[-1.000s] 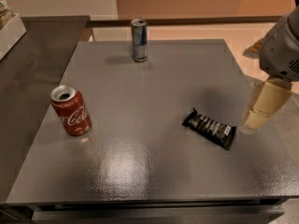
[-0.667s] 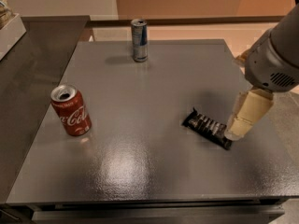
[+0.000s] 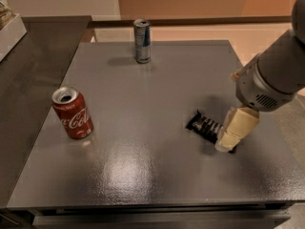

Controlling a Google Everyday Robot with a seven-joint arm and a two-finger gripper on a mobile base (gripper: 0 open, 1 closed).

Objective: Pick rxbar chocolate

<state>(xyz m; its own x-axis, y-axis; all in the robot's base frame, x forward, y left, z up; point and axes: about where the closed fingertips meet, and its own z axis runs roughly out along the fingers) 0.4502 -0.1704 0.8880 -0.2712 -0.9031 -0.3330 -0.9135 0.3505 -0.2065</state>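
Observation:
The rxbar chocolate (image 3: 204, 126) is a flat black bar with white lettering. It lies on the grey table (image 3: 143, 175), right of centre. My gripper (image 3: 229, 138) reaches down from the right, its cream-coloured fingers (image 3: 237, 127) over the bar's right end and hiding that end. The arm's grey body (image 3: 271, 80) comes in from the right edge of the view.
A red Coca-Cola can (image 3: 72, 112) stands at the table's left. A slim blue and silver can (image 3: 142, 40) stands at the far edge. A dark counter (image 3: 33, 51) adjoins the table on the left, with a white box (image 3: 8, 32) on it.
My gripper has moved left and down from beside the table's right edge until it is over the bar's right end. The bar and both cans have stayed in place.

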